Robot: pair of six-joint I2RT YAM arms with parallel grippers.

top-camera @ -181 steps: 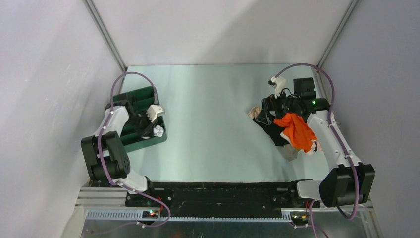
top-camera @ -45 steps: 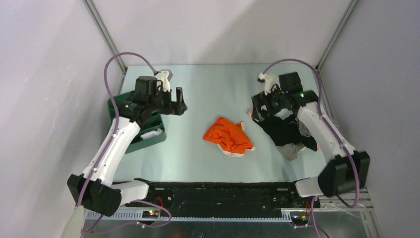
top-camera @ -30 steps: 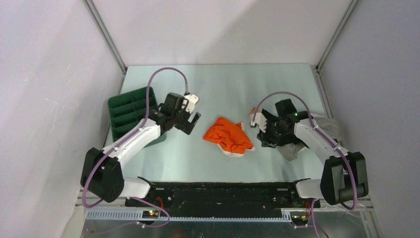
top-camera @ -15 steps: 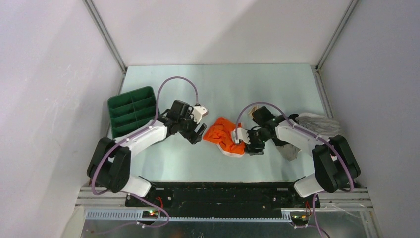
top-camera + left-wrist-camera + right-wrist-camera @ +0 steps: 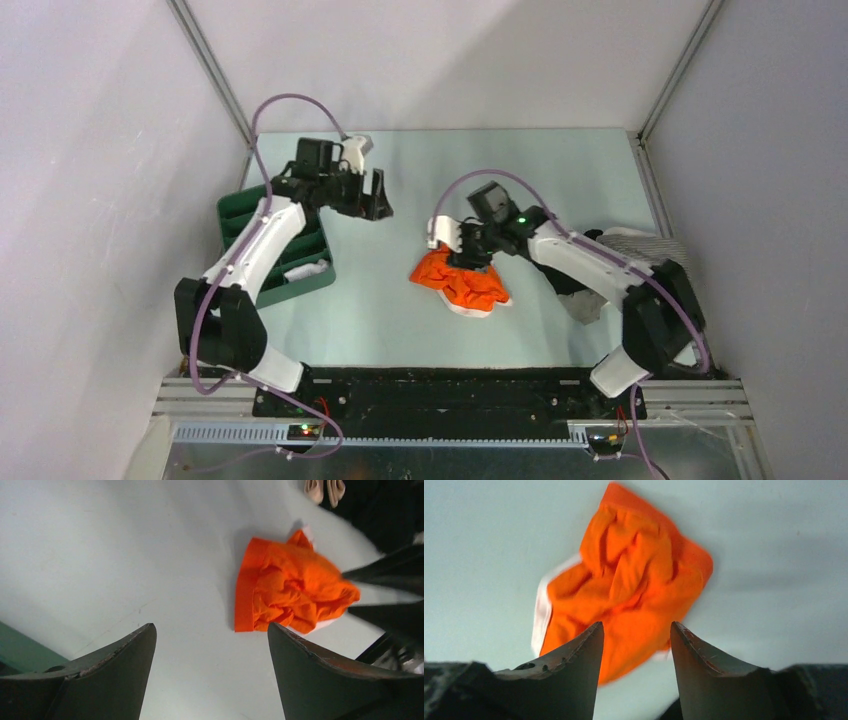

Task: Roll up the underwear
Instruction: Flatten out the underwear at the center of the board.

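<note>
The orange underwear (image 5: 462, 284) lies crumpled mid-table, a white edge showing at its near side. In the left wrist view the underwear (image 5: 290, 587) shows an orange waistband on its left. My left gripper (image 5: 371, 201) hangs open above bare table, to the far left of the garment; nothing sits between the left gripper (image 5: 210, 630) fingers. My right gripper (image 5: 456, 246) hovers open over the garment's far edge. In the right wrist view the underwear (image 5: 629, 580) lies below the right gripper (image 5: 636, 626), whose jaws stand apart and grip nothing.
A green divided bin (image 5: 262, 205) stands at the left with a white rolled item (image 5: 306, 270) in it. A pile of dark and striped clothes (image 5: 640, 248) lies at the right, behind the right arm. Black cloth (image 5: 370, 505) shows past the underwear.
My left gripper has pulled back from beside the underwear, up and toward the far left near the bin. My right gripper has shifted from the garment's right side to over its far edge.
</note>
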